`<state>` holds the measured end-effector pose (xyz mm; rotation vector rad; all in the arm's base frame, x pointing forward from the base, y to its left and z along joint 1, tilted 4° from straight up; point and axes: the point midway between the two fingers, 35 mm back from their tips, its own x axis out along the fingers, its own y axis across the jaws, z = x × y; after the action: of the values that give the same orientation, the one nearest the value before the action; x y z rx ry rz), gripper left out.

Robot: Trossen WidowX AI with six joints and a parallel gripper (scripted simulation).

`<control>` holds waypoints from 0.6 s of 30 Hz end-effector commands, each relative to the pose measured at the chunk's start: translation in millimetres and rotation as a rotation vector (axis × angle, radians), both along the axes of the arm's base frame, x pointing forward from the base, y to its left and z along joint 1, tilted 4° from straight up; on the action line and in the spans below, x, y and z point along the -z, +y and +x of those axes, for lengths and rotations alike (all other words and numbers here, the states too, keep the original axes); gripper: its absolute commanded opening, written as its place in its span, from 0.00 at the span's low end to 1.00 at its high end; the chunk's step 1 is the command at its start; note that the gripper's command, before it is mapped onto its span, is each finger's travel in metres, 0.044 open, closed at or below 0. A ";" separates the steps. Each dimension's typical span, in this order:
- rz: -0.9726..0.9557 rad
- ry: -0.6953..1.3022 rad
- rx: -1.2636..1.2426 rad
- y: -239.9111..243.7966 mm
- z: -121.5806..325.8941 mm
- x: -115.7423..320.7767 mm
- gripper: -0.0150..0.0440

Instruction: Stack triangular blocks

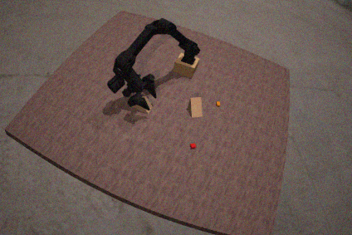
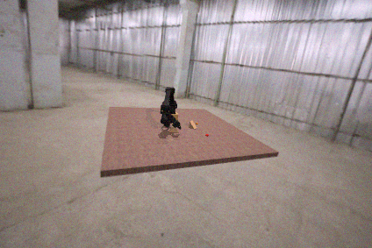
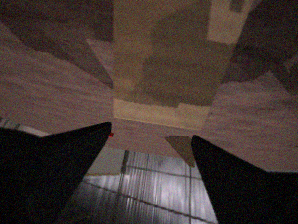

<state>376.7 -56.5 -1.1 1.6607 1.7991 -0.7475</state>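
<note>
One tan triangular block lies on the table right of the hand, its broad face showing; in the wrist view a brown triangular end shows beyond the right fingertip. The other tan block is at the hand, partly hidden by a finger in the top view. It looms large and shadowed in the wrist view. My gripper is open, low over the table, fingers spread about this block. Whether they touch it, and whether it lies flat on the table, I cannot tell.
A small orange cube lies right of the free block. A small red cube lies nearer the front. The arm's base stands at a tan wooden box behind the blocks. The table has open edges.
</note>
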 end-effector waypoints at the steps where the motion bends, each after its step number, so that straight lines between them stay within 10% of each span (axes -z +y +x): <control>1: -0.002 0.004 0.003 -0.2 -0.2 0.5 1.00; 9: -0.002 0.005 0.004 -0.1 0.1 -2.1 1.00; 18: -0.001 0.022 0.049 6.9 0.9 -99.8 1.00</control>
<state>379.9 -52.4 77.2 1.6911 1.7779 -0.7755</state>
